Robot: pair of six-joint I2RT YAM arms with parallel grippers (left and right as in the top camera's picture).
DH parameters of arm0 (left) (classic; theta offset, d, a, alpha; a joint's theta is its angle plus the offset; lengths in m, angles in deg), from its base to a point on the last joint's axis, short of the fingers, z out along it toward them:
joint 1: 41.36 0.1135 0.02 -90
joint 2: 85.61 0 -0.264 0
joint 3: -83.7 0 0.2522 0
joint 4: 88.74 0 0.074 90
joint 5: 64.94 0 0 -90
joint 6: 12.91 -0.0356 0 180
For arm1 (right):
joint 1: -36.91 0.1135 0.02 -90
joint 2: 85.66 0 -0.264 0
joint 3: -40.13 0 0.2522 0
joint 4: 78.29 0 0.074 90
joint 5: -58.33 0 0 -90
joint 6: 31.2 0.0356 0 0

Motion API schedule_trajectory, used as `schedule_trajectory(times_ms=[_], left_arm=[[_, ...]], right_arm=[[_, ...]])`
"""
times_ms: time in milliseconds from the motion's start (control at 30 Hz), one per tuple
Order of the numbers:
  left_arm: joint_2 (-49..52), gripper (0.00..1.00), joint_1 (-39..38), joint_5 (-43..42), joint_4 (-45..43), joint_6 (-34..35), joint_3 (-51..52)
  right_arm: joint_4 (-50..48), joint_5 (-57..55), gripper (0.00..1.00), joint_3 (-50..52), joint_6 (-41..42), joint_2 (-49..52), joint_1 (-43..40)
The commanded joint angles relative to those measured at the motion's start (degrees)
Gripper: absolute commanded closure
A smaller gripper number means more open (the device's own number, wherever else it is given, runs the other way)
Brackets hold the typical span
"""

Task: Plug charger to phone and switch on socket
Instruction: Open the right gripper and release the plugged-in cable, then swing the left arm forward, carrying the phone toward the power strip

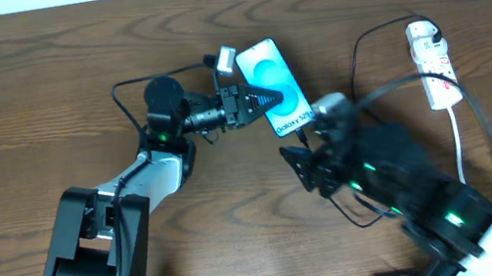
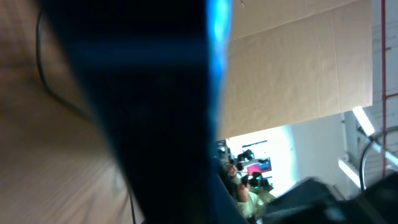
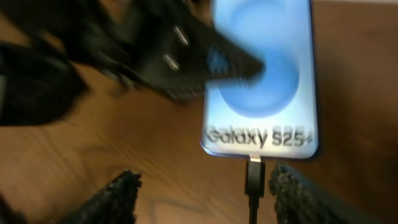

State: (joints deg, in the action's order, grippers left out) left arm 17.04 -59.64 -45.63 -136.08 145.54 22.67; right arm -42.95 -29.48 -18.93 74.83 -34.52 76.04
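Tip of charger seated in phone; right gripper open, left gripper clamped.
Right gripper: fingers spread wide, one on each side of the black connector, touching neither it nor the cable. Connector sits in the phone's bottom edge, and the screen is up and lit blue. Left gripper: closed tight on the phone's left edge, one finger lying across the screen. Phone is mid-table over brown wooden table; whether it rests flat, cannot tell. Socket lies well apart at far right, white cord trailing toward the near edge. Left wrist view: blurred dark mass, tan board, bright room behind. Switch position unreadable.
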Motion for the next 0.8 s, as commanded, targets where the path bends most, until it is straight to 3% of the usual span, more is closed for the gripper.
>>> schedule_trajectory(times_ms=[0, 233, 400, 500, 767], left_arm=[[-0.44, 0.93, -0.63, 5.33, -0.76, 3.52, 0.15], [-0.55, 0.93, -3.10, 12.79, -0.72, 4.76, -0.20], [-0.66, 0.93, -6.34, 18.40, 2.73, 4.35, -3.15], [-0.66, 0.93, -7.85, 19.87, 12.83, -0.35, -7.43], [-0.44, 0.93, -10.47, 27.32, 59.98, -26.21, -28.46]], right_arm=[[3.41, -3.89, 0.25, -1.90, -0.22, -8.66, -0.28], [10.51, -16.83, 0.01, -1.88, -0.22, -23.06, -0.59], [13.79, -25.51, 0.01, -1.88, -0.20, -29.57, -0.59], [15.67, -27.56, 0.01, -1.88, -0.20, -30.77, -0.59], [19.45, -30.82, 0.01, -1.81, -0.20, -30.60, -0.59]])
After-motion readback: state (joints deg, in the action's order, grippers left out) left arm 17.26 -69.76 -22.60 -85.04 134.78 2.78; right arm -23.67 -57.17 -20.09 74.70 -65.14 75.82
